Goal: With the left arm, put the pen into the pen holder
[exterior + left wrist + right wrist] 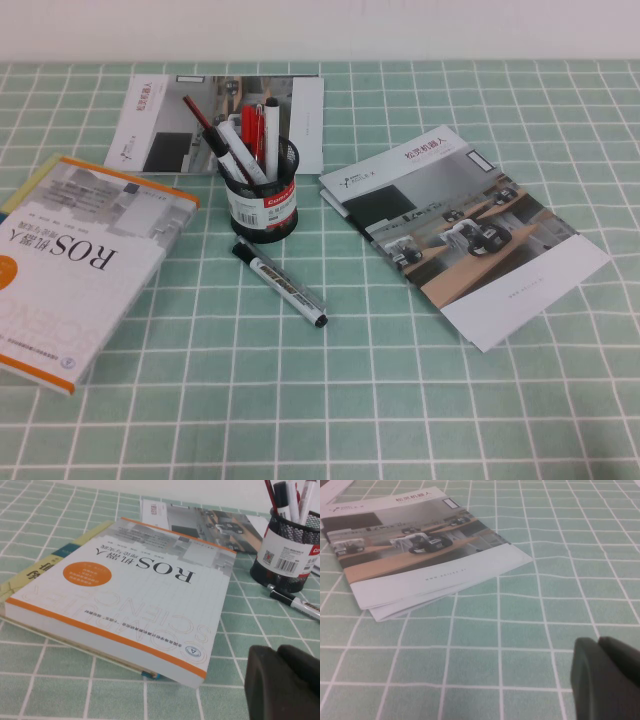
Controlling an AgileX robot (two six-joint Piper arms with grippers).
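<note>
The marker pen (281,283) lies flat on the green-checked counter (400,400), just near of the black mesh pen holder (260,205), cap end almost touching its base. Its long axis runs diagonally, from far-left at the cap to near-right.

The left end effector (282,685) holds nothing; its fingers look pressed together. It sits near the ROS book (75,265), so the pen lies to its far right. The right end effector (607,677), empty too and seemingly closed, sits on the near side of the brochure (465,230).
</note>
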